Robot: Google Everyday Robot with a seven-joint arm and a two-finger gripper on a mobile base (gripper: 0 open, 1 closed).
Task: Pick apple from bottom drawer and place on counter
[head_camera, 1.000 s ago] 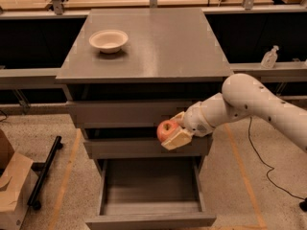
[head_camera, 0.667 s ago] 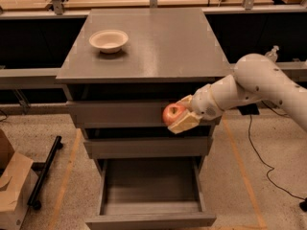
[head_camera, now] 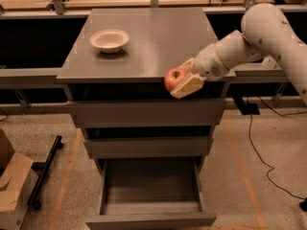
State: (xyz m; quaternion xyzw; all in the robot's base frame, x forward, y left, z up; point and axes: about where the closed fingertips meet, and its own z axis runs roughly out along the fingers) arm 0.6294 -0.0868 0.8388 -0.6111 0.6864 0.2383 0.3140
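We see the small round red apple [head_camera: 172,79] pinched between the cream fingers [head_camera: 193,84] of the white arm's gripper [head_camera: 180,80], right at the front edge of the flat grey bench [head_camera: 158,37]. Below, the narrow grey bottom drawer [head_camera: 151,188] stands open. A shallow white bowl [head_camera: 109,40] sits on the bench, well apart.

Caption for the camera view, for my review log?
The gripper holds the apple at the front edge of the counter, above the open bottom drawer.

At the counter's [head_camera: 153,37] front edge, the gripper [head_camera: 181,78] hides the apple's [head_camera: 171,78] right side from us; we lose the arm [head_camera: 268,28] and cardboard box [head_camera: 12,190] at the frame edges.
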